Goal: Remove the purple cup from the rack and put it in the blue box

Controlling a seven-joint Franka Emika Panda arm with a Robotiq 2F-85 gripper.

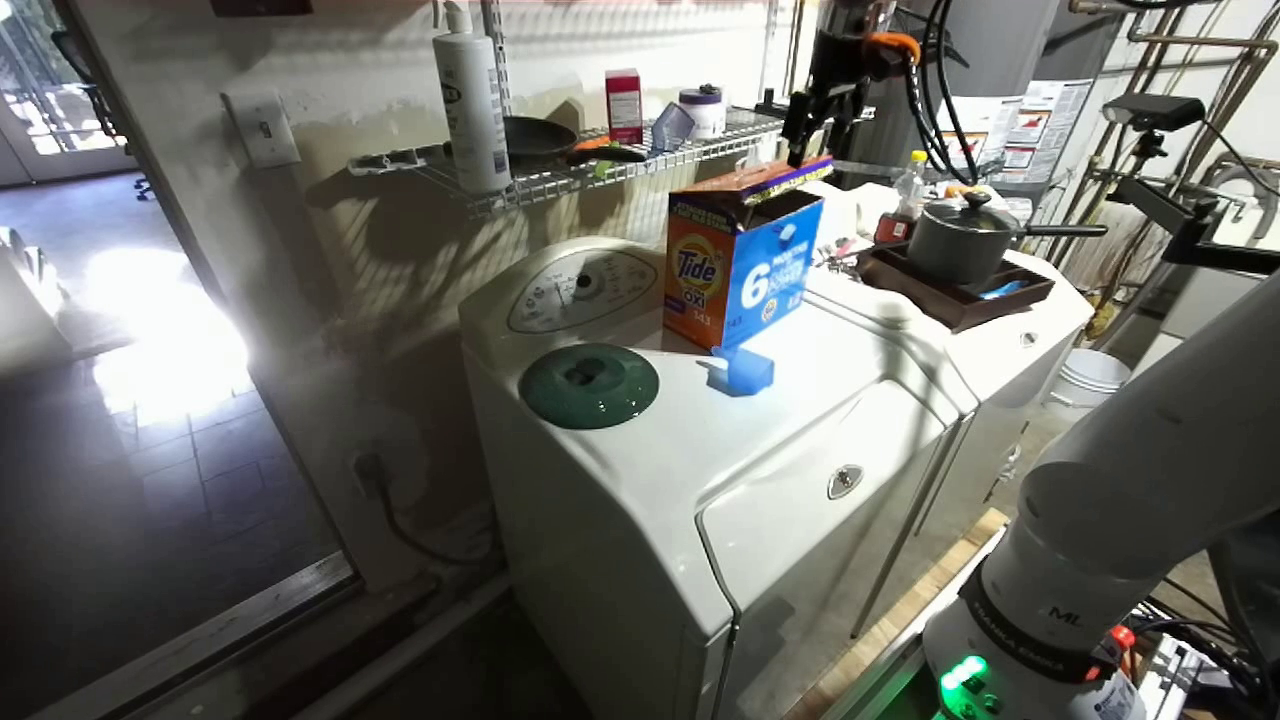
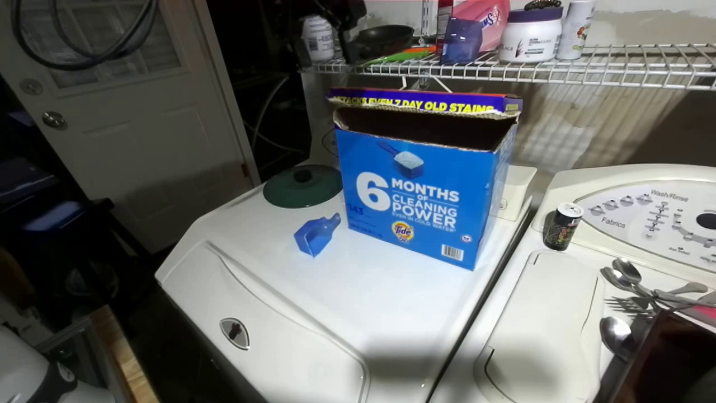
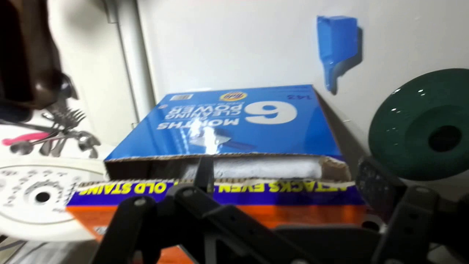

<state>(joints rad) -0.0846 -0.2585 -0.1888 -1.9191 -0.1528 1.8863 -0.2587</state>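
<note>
The purple cup [image 1: 672, 128] is a small translucent violet-blue cup on the wire rack [image 1: 620, 170]. It also stands near the front edge of the rack [image 2: 643, 68] in an exterior view [image 2: 461, 40], and is out of the wrist view. The blue box [image 1: 770, 270] is the upright Tide carton, seen in both exterior views [image 2: 419, 184], with its top open and its flap raised. White powder shows inside it in the wrist view [image 3: 234, 124]. My gripper [image 3: 293, 179] is open with nothing between its fingers, above the box's top flap. It also shows in an exterior view [image 1: 797, 140].
A blue scoop [image 2: 315, 235] and a green lid [image 1: 590, 385] lie on the white machine beside the box. The rack also holds a pan [image 1: 540, 140], a tall bottle [image 1: 470, 110] and a white jar [image 2: 530, 34]. A pot [image 1: 960, 240] sits on a brown tray; cutlery [image 2: 637, 291] lies nearby.
</note>
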